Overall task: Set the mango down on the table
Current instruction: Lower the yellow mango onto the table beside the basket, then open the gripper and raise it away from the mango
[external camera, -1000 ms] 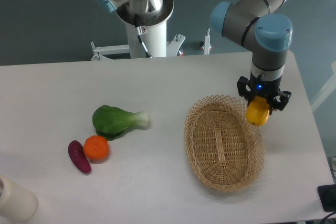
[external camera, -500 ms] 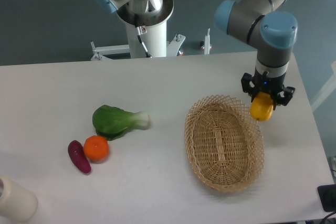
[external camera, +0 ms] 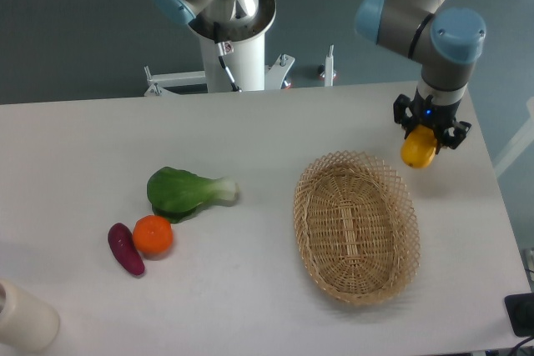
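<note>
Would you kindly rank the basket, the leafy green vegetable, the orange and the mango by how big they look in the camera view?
Largest to smallest:
1. Basket
2. Leafy green vegetable
3. Orange and mango: they look about alike, and the gripper hides part of the mango, so I would not rank them.

an oval woven wicker basket [external camera: 356, 227] lies right of centre, its long axis running roughly front to back, nothing visible inside it. well to the left is a green leafy vegetable [external camera: 185, 191] with a pale stalk end pointing right (it looks like bok choy). just in front of it sits a round orange [external camera: 153, 235], touching or nearly touching a small purple eggplant [external camera: 125, 248] on its left. a cream-coloured cylinder [external camera: 23, 317] shows at the bottom left corner, partly cut off.
</note>
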Robot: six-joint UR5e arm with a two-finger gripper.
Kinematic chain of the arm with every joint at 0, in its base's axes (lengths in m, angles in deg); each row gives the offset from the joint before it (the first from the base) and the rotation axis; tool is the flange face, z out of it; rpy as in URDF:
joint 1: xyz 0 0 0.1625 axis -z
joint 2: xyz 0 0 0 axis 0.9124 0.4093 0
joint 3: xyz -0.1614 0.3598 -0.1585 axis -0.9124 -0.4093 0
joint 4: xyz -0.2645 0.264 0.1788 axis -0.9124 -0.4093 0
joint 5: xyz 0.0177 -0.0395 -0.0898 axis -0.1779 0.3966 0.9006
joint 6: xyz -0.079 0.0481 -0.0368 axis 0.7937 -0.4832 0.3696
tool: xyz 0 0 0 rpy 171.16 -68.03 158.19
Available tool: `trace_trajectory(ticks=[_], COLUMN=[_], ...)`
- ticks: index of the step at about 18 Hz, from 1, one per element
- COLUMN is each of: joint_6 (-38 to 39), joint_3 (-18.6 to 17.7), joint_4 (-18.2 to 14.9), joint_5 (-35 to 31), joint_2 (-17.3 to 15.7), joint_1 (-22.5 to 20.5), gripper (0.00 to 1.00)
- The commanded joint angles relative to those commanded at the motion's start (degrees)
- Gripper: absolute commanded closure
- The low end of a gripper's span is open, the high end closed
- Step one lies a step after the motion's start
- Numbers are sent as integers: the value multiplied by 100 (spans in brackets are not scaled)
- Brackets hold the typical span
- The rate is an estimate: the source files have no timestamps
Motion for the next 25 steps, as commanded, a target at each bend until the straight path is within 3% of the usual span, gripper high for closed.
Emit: trace_trajectory(ticks=[3,8,11,13,14,19,25], joint_6=[0,-53,-412,-475,-483,-475,-396], joint_3=[-44,-518,-589,-589,-598,-651,-247], joint_4=[70,711,721,721,721,721,598], joint_5=[-26,-18,-26,-18,-9,44,123], joint_2=[52,62,62,62,53,18,-9], joint_1=[9,9,-9,-26,-27,-53,-79], gripper=[48,45,30,7,0,0,0])
